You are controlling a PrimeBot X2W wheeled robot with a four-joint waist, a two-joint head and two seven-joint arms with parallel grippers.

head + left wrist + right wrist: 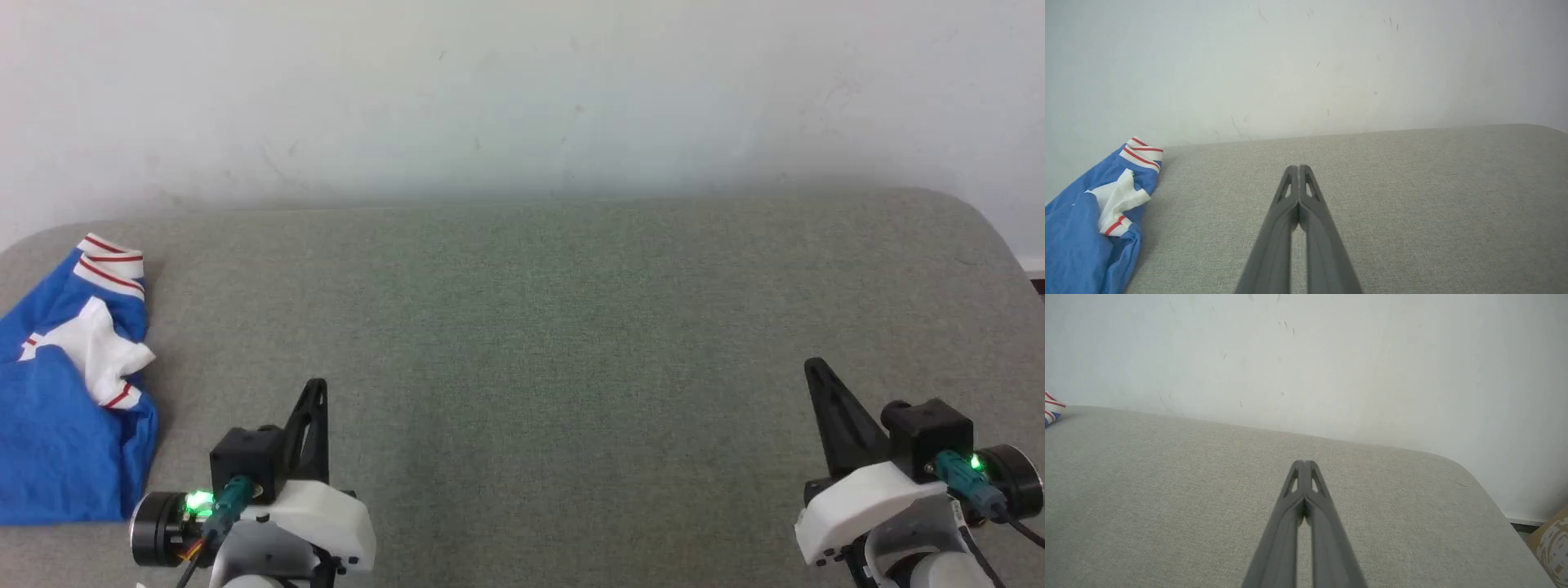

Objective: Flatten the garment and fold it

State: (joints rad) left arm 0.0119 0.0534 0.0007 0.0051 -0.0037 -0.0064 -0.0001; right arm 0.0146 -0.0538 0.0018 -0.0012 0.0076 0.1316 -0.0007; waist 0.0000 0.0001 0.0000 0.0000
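Shirt: a blue shirt (65, 425) with white patches lies bunched up, not flattened, at the far left edge of the table (571, 327), partly cut off by the edge of the head view.
Striped band: a white band with red stripes (110, 265) lies at the end of the heap nearest the wall (522, 98).
Left end effector: the left end effector (318, 385) has its two dark fingers pressed together and nothing between them; it sits over the bare table at the lower left.
Shirt to left end effector: the shirt lies near it on its left, apart and not touching; in the left wrist view the heap (1077, 245) is off to the left of the closed tips (1299, 167).
Right end effector: the right end effector (811, 363) also has its fingers pressed together on nothing, over the bare table at the lower right.
Shirt to right end effector: they are well apart, across the table; the right wrist view catches a bit of the striped cloth (1051, 406) at its left edge, far from the tips (1303, 462).
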